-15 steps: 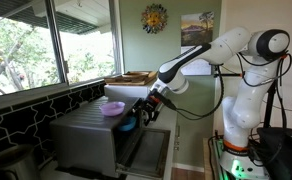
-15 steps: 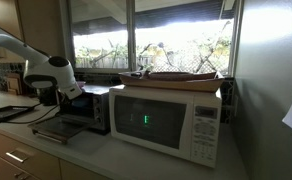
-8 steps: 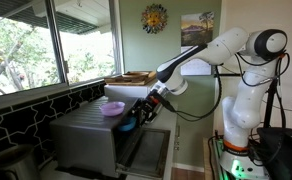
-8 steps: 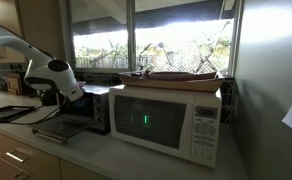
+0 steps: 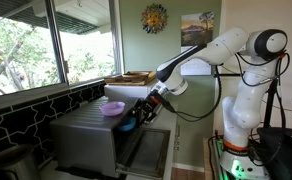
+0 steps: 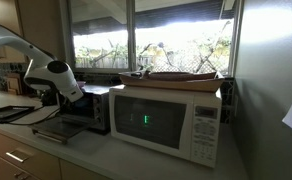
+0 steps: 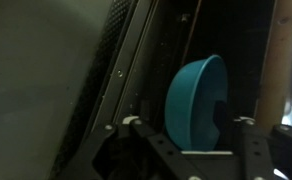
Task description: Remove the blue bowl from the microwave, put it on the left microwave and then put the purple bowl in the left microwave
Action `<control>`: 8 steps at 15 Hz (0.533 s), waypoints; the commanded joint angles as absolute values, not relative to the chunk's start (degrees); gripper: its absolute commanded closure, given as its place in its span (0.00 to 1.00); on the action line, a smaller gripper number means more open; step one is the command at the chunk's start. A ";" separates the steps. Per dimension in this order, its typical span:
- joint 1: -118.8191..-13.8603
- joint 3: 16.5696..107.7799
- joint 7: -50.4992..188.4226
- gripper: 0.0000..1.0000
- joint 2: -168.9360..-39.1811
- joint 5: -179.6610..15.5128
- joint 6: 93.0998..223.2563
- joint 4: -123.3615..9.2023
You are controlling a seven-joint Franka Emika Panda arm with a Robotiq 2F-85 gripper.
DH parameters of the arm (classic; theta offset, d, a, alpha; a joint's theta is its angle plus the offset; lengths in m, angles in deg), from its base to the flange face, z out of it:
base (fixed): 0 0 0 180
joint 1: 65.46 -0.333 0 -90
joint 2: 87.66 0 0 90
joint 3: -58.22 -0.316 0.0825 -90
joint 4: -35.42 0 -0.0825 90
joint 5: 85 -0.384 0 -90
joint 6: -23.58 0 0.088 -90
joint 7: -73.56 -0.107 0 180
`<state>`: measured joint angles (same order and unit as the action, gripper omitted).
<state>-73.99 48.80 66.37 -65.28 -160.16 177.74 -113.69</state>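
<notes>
My gripper [image 5: 138, 117] is at the open front of the grey steel oven [image 5: 84, 138] and is partly open around the blue bowl [image 5: 129, 124]. In the wrist view the blue bowl [image 7: 191, 92] stands on edge between my fingers [image 7: 184, 126], with the oven's dark cavity behind it. The purple bowl [image 5: 113, 108] sits upright on top of the oven, just behind my gripper. The oven [image 6: 89, 110] also shows in the other exterior view, where my wrist hides the blue bowl and most of the purple one.
The oven's drop-down door [image 5: 149, 150] hangs open below my gripper. A white microwave [image 6: 171, 120] stands beside the oven with a flat wooden tray [image 6: 181, 75] on top. A window and a tiled sill [image 5: 36, 105] run along the back.
My gripper has shifted very slightly at the oven's opening. The purple bowl has not moved.
</notes>
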 commanded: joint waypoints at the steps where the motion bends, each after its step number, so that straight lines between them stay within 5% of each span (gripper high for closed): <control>1: -73.76 48.95 66.08 0.01 -65.18 -162.29 179.57 -115.58; 8: -74.57 49.88 65.18 0.00 -65.92 -171.96 175.90 -115.99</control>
<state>-73.74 49.18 65.91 -65.47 -167.91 177.70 -115.05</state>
